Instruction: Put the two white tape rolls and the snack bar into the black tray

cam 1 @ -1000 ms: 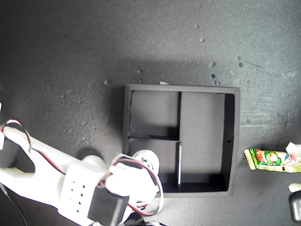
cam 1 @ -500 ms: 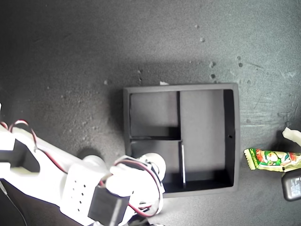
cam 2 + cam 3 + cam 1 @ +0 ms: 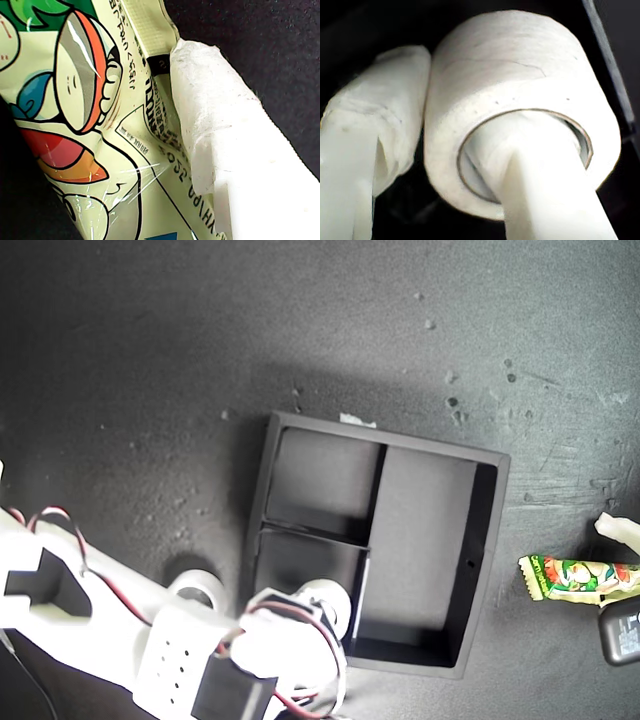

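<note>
A white tape roll (image 3: 520, 90) fills most of the second wrist view, seen close up against a dark background. One white finger (image 3: 555, 200) of my second gripper (image 3: 445, 165) passes through the roll's centre hole. The other finger (image 3: 375, 140), wrapped in white, presses against the roll's outer side, clamping its wall.

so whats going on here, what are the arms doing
My second gripper holds a tape roll, one finger through its hole, at the near edge of the black tray in the exterior view. The tray sits skewed and looks empty. Another tape roll lies on the table beside that arm. At the exterior view's right, my first gripper is at the snack bar, which lies outside the tray; a finger touches the wrapper.
</note>
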Robot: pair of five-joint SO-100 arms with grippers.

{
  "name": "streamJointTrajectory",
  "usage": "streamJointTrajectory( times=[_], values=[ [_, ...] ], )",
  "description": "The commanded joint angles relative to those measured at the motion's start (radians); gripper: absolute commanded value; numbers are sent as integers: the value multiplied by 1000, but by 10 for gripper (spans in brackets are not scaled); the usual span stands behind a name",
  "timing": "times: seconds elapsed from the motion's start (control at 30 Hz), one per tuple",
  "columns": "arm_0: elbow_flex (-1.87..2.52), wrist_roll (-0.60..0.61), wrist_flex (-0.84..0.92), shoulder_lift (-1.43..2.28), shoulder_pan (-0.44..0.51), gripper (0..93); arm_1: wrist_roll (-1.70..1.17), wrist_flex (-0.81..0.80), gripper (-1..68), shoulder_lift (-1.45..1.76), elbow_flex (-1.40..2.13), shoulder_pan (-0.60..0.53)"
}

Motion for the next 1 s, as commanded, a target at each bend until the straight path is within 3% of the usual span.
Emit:
streamJointTrajectory(
  times=[0.0,0.5,0.6,0.67,0.7,0.83,0.97],
  values=[
    [-46,-6,14,55,2,130,-60,-29,339,-2,0,8],
    [140,37,14,316,-61,132,-25,-129,329,-2,64,-8],
    [252,48,14,437,-87,119,-21,-135,215,-2,77,-5],
    [393,11,14,561,-109,104,-20,-135,48,8,89,-3],
    [488,-18,14,637,-118,99,-14,-135,-1,11,98,-2],
    [854,-173,14,943,-126,91,-8,-66,-4,17,72,14],
    [1068,-347,14,1109,-58,92,21,196,-5,89,-37,48]
  ],
)
